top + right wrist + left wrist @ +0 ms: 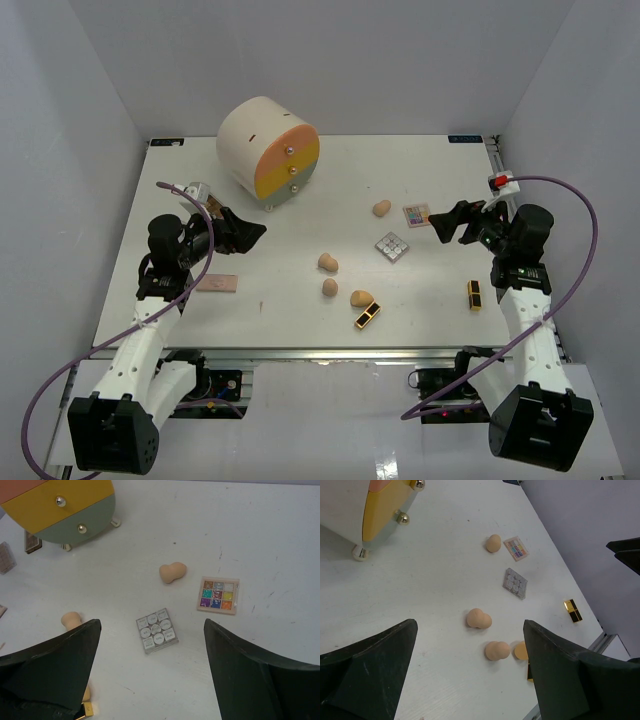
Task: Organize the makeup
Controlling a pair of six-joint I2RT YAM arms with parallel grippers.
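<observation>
Several tan sponges lie mid-table, with one farther back. A colour palette and a grey square palette lie right of centre. One black-and-gold case lies near the front and another at the right. A flat pinkish palette lies under my left arm. My left gripper is open and empty above the table, with sponges showing between its fingers. My right gripper is open and empty, pointing toward the grey palette and beside the colour palette.
The cream cylindrical drawer unit, with its orange-yellow front and round knobs, stands at the back left. Two more flat palettes lie beside it at the left edge of the right wrist view. Grey walls enclose the table.
</observation>
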